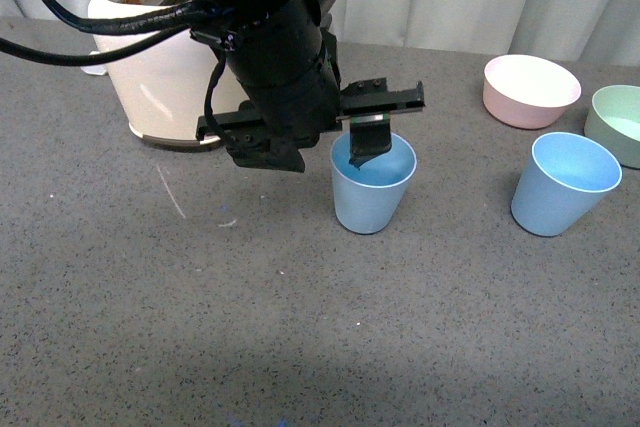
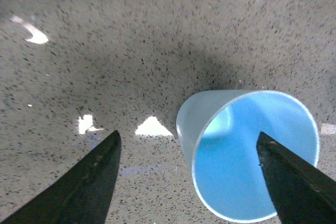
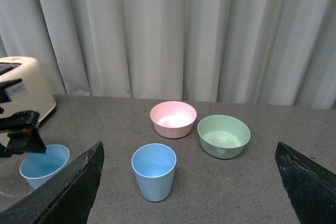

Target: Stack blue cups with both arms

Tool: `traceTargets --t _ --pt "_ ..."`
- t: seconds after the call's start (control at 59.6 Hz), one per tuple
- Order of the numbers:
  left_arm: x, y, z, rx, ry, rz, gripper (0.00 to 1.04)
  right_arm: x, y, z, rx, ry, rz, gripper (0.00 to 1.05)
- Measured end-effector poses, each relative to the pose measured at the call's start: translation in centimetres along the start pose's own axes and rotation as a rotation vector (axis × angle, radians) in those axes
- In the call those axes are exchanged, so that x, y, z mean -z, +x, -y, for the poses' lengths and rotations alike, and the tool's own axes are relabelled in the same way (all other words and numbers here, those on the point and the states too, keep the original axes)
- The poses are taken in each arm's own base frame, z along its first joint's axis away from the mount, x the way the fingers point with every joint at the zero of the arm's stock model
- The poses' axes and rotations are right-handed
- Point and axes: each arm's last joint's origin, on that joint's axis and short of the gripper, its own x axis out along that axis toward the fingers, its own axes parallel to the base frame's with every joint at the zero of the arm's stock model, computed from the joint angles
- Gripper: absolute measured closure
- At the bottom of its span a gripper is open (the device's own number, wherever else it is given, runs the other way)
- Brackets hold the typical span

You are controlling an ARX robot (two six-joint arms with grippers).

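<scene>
Two light-blue cups stand upright on the grey table. One blue cup (image 1: 372, 187) (image 2: 252, 156) (image 3: 44, 165) is at the middle, under my left gripper (image 1: 318, 152) (image 2: 187, 133). That gripper is open and straddles the cup's left wall, one finger (image 1: 370, 147) dipping over the cup's mouth and the other outside it. The other blue cup (image 1: 565, 184) (image 3: 154, 171) stands free to the right. My right gripper (image 3: 189, 144) is open and empty, well back from that cup and facing it; the front view does not show it.
A pink bowl (image 1: 530, 90) (image 3: 173, 119) and a green bowl (image 1: 618, 122) (image 3: 223, 136) sit behind the right cup. A cream toaster (image 1: 150, 67) (image 3: 21, 93) stands at the back left, close behind my left arm. White curtains hang behind the table.
</scene>
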Motion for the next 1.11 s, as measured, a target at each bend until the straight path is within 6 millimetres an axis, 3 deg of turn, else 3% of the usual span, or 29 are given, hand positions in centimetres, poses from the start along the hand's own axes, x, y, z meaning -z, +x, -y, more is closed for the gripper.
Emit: traceTargets --t 0.101,0.168,0.235,0.285,0.352,0.419,0.553,0.637,0.738,1.107 --pt "-0.4 -1.2 0.0 -0.009 -0.003 0.033 0.08 0.0 0.0 0.0 0.0 0.0 0.0 0.1" --pt "-0.4 -1.3 0.0 -0.012 -0.001 0.045 0.05 0.0 0.0 0.0 0.0 0.0 0.0 0.1" --pt "0.1 -0.5 -0.7 -0.105 0.078 0.28 0.15 0.0 0.0 0.0 0.0 0.0 0.0 0.1" --pt "2.0 -0.2 -2.6 -0.196 0.138 0.479 0.26 0.0 0.0 0.0 -0.001 0.0 0.0 0.1" --pt "3.8 -0.6 -4.6 -0.201 0.158 0.604 0.35 0.0 0.0 0.0 0.0 0.0 -0.001 0.1" --pt "4.9 -2.6 -6.6 -0.173 0.146 0.797 0.46 0.0 0.0 0.0 0.001 0.0 0.0 0.1" --pt "5.3 -9.3 -9.4 -0.132 0.1 1.087 0.69 0.0 0.0 0.0 0.0 0.0 -0.001 0.1" --pt "7.0 -10.9 -11.1 -0.143 0.105 1.098 0.83 0.0 0.0 0.0 0.0 0.0 0.0 0.1" --pt "9.5 -11.1 -12.8 -0.152 0.125 1.039 1.01 0.0 0.0 0.0 0.0 0.0 0.0 0.1" --pt "14.4 -14.7 -15.9 -0.162 0.129 1.037 1.01 0.0 0.0 0.0 0.0 0.0 0.0 0.1"
